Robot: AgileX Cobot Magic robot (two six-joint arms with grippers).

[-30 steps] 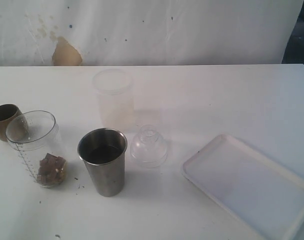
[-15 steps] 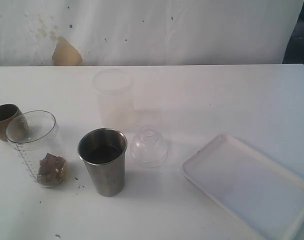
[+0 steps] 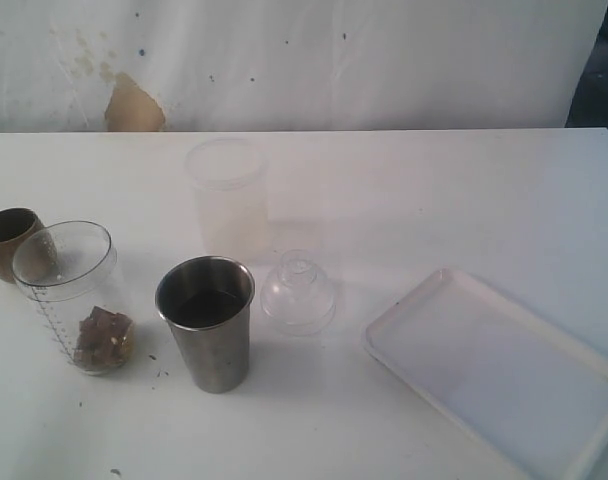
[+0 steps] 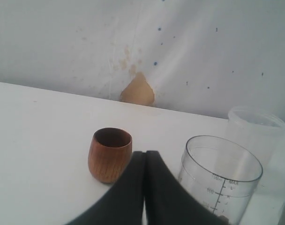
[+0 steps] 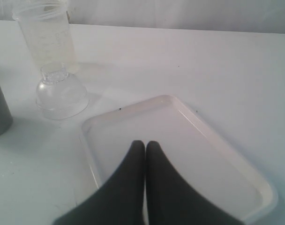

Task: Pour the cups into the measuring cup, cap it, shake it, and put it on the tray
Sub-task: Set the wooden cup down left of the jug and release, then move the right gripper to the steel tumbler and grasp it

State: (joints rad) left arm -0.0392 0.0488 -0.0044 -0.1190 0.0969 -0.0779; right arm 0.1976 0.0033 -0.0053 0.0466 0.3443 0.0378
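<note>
The brown wooden cup (image 3: 6, 243) (image 4: 109, 154) stands upright at the table's left edge. Right beside it is the clear measuring cup (image 3: 72, 298) (image 4: 222, 180), upright, with brown chunks at its bottom. The steel tumbler (image 3: 206, 322) holds dark liquid and stands right of the measuring cup. The white tray (image 3: 499, 370) (image 5: 180, 150) lies at the front right. My left gripper (image 4: 145, 153) is shut and empty, in front of the gap between wooden cup and measuring cup. My right gripper (image 5: 145, 143) is shut and empty over the tray. Only a small dark piece of my right arm shows at the right edge of the exterior view.
A clear dome-shaped lid (image 3: 298, 293) (image 5: 62, 96) rests on the table between the tumbler and the tray. A frosted plastic cup (image 3: 227, 196) (image 5: 46, 35) stands behind it. A white wall with a torn brown patch (image 3: 133, 105) runs along the table's far edge.
</note>
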